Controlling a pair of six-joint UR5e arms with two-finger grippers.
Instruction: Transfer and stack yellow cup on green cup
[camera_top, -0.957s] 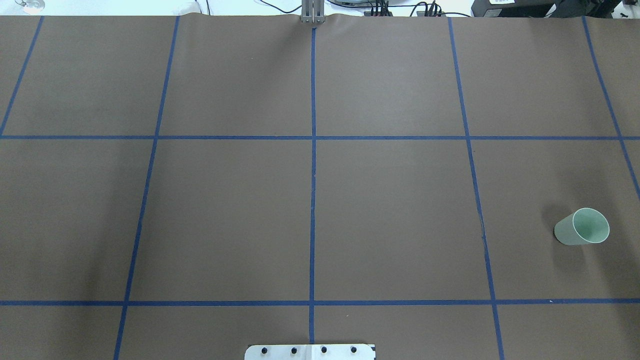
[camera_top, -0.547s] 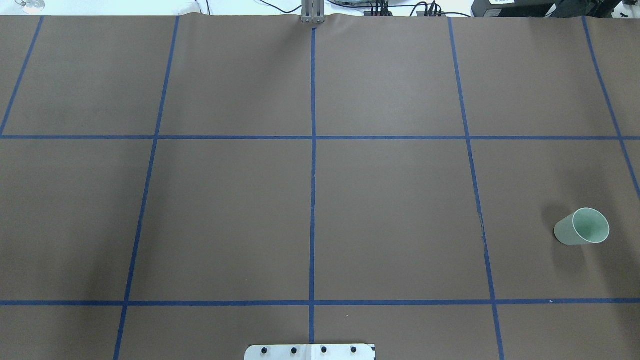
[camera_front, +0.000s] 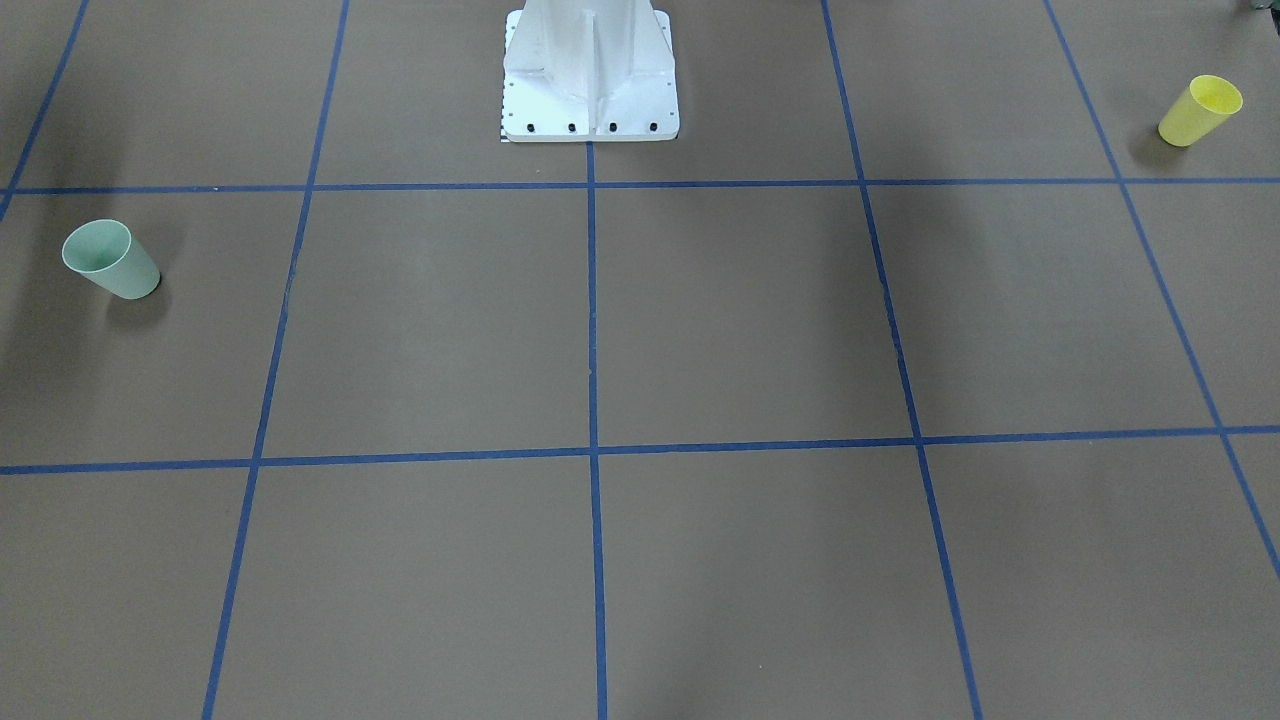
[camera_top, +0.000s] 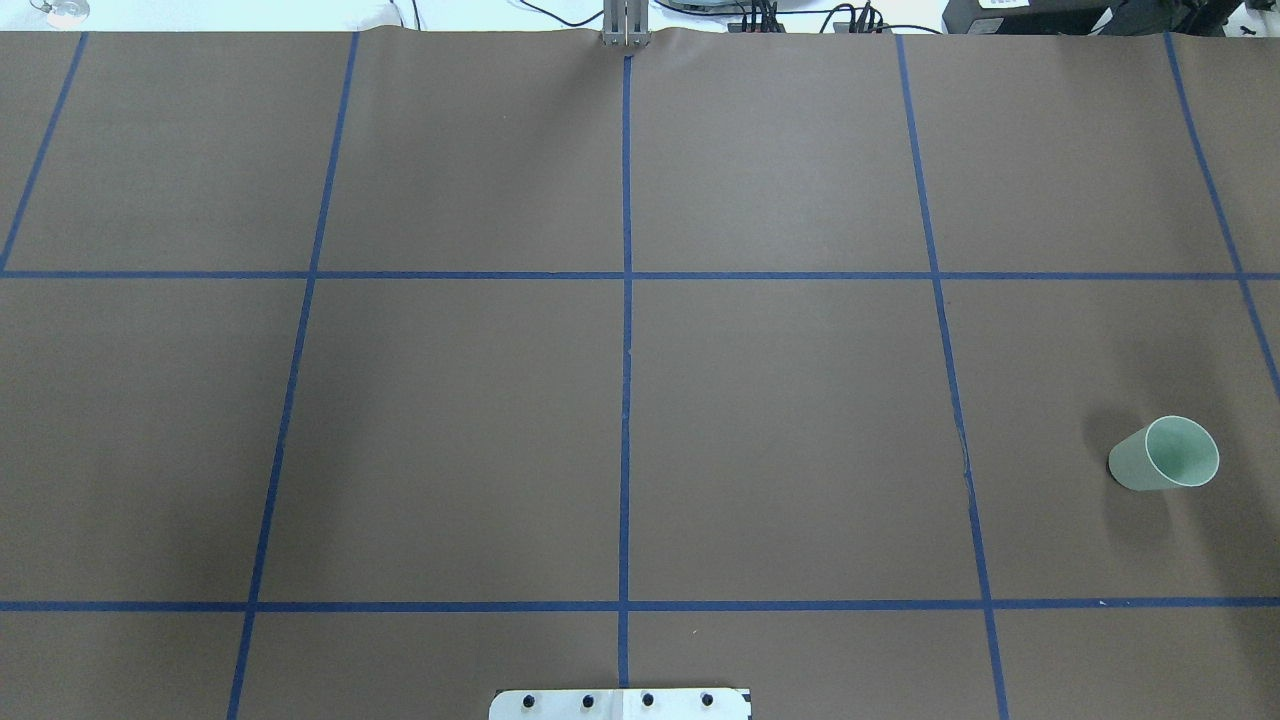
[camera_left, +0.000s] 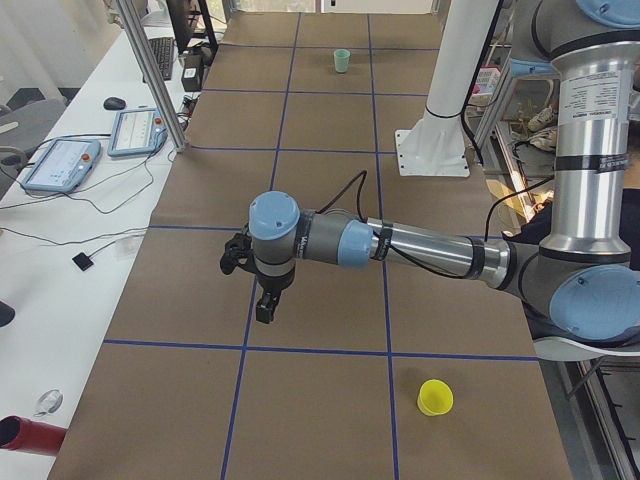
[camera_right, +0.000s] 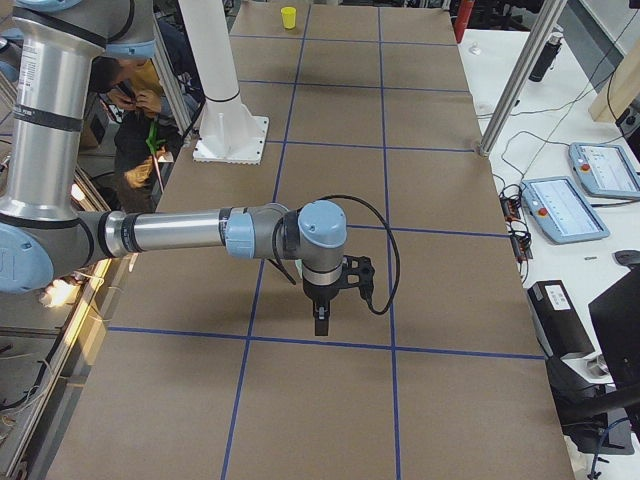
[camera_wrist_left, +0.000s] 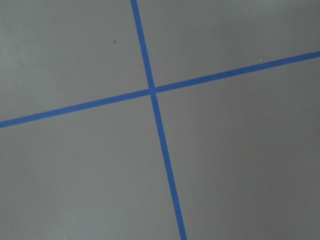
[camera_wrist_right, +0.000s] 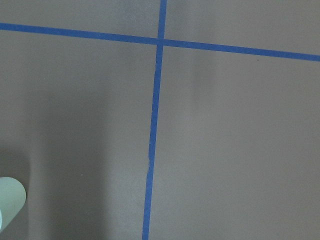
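The yellow cup (camera_front: 1198, 110) stands upright on the brown table at the robot's left end, near its side; it also shows in the exterior left view (camera_left: 435, 397) and far off in the exterior right view (camera_right: 288, 17). The green cup (camera_top: 1165, 455) stands upright at the right end; it also shows in the front view (camera_front: 110, 260), the exterior left view (camera_left: 342, 60), and as a rim sliver in the right wrist view (camera_wrist_right: 7, 200). My left gripper (camera_left: 264, 315) and right gripper (camera_right: 320, 325) hang above the table, fingers down, clear of both cups. Both are wide open.
The white robot base (camera_front: 590, 70) stands at the table's near-middle edge. Blue tape lines (camera_top: 625, 400) divide the table into squares. Teach pendants (camera_left: 62, 160) and cables lie on the side bench. A person (camera_right: 140, 110) sits behind the robot.
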